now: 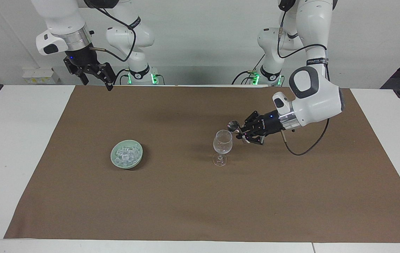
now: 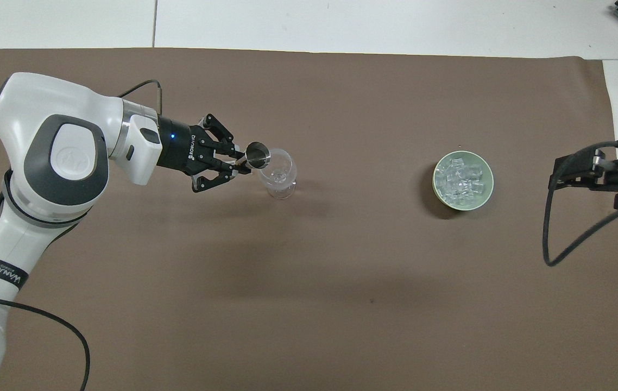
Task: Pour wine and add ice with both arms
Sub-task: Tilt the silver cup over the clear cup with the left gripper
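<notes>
While the small steel cup (image 1: 233, 124) is gripped between the closed fingertips of the left gripper (image 1: 241, 131), it is held just above the rim of the wine glass (image 1: 222, 146), at about the glass's 2 o'clock in the facing view. "ROBOTIQ" is printed in white on the gripper body, and a black band with white lettering, too small to be read with certainty, is wrapped round the left arm (image 2: 48, 174). The glass's contents cannot be made out. The ice (image 1: 126, 155) is heaped in the green bowl (image 1: 115, 162), which is set on the brown mat (image 1: 200, 196) toward the right arm's end, at the glass's 9 o'clock. The right gripper (image 1: 96, 75) is kept raised over the mat's edge, jaws spread wide and empty; it is cut off at the overhead view's edge.
</notes>
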Controlling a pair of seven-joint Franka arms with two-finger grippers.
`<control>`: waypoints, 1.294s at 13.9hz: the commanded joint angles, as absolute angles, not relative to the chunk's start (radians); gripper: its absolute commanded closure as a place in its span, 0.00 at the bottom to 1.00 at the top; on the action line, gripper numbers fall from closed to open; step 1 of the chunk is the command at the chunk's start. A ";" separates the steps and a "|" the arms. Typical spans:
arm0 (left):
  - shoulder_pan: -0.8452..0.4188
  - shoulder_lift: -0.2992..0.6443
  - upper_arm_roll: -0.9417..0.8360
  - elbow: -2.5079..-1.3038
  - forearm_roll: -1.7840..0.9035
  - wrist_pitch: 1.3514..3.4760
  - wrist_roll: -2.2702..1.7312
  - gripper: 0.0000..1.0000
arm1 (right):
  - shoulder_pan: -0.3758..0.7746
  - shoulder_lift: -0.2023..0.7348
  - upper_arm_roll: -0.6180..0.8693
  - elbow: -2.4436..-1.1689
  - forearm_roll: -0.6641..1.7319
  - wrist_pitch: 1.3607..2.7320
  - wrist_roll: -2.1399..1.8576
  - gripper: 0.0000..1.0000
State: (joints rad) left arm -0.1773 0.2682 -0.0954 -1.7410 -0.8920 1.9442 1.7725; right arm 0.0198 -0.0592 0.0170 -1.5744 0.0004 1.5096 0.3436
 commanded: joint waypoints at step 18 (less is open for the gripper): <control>-0.255 0.258 -0.075 -1.674 -0.623 1.968 1.474 1.00 | 0.006 -0.067 0.020 -1.588 0.026 1.526 0.314 0.00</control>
